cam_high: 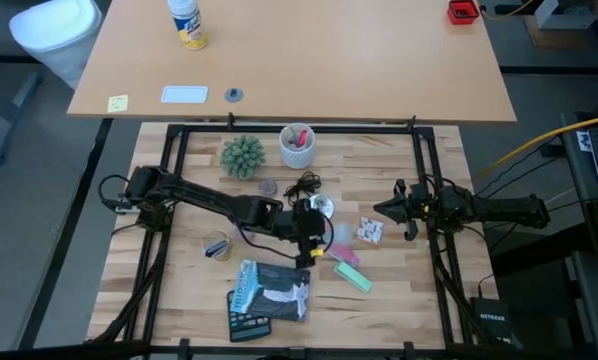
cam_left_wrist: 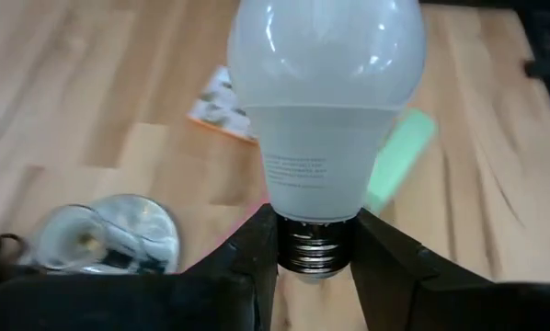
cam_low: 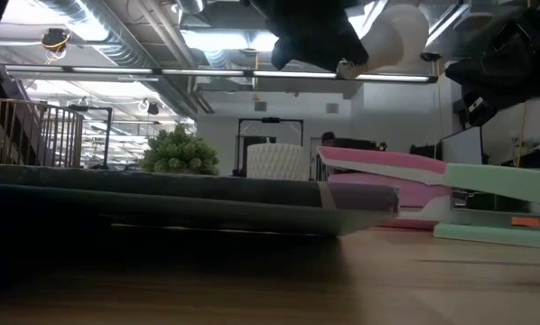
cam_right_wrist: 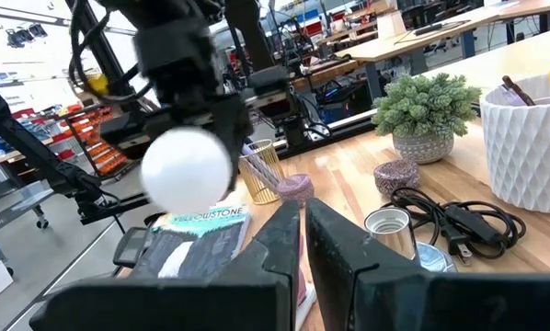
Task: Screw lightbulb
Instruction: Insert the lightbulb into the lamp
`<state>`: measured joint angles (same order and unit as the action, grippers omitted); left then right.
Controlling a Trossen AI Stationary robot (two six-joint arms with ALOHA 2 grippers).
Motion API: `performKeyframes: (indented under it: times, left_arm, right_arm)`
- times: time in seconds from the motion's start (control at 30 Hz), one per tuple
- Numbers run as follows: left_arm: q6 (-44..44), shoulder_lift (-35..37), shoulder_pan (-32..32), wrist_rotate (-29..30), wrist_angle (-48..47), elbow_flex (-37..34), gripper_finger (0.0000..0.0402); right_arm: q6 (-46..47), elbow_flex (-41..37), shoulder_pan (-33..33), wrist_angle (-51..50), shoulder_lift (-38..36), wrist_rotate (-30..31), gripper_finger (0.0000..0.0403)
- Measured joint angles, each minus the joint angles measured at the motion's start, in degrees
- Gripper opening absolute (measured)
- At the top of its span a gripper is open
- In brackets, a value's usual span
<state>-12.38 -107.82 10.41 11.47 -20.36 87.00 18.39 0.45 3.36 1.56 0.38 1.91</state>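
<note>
High view: the left arm reaches across the table (cam_high: 179, 300) to its middle, where the left pincer (cam_high: 309, 232) hangs just beside the shiny socket (cam_high: 322, 206) with its black cord (cam_high: 304, 186). The bulb itself cannot be made out from here. The right pincer (cam_high: 391, 210) waits well apart on the right, pointing toward the middle. A plant (cam_high: 242, 156), a white cup (cam_high: 297, 145), a book (cam_high: 269, 290) and a green stapler (cam_high: 351, 275) lie around.

Low view: the bulb (cam_low: 389, 41) shows at the top edge, clear of the table, its round end pointing away from the dark pincer body. The socket is hidden behind the book (cam_low: 189, 203) and stapler (cam_low: 496, 221).

Left wrist view: the left pincer (cam_left_wrist: 316, 253) is clamped on the bulb's (cam_left_wrist: 326, 101) screw base, one finger on each side. The socket (cam_left_wrist: 109, 239) lies off to one side, not under the base. So the pick-up looks done; lining the base over the socket and turning it in are left.

Right wrist view: the right pincer (cam_right_wrist: 303, 230) holds nothing, its fingers drawn narrow with only a slit between. It also shows the bulb (cam_right_wrist: 188, 170) from the side, in the air and apart from the socket (cam_right_wrist: 390, 230).
</note>
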Motion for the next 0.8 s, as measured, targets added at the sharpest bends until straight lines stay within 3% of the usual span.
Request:
performKeyframes:
  times: [0.4,0.63,0.8]
  left_arm:
    - [-2.24,2.84,-6.47,0.76,1.47,-0.01,0.0108]
    - [-0.45,13.03,-10.5,2.27,2.23,-0.67,0.0109]
    - [0.8,19.7,-11.38,6.16,2.98,-5.05,0.0109]
  right_arm:
    - [-0.02,0.02,0.01,-0.07,0.02,-0.02,0.0028]
    - [-0.22,0.0,0.0,-0.17,0.04,-0.03,0.0028]
    - [-0.24,0.0,0.0,-0.2,0.24,-0.04,0.0028]
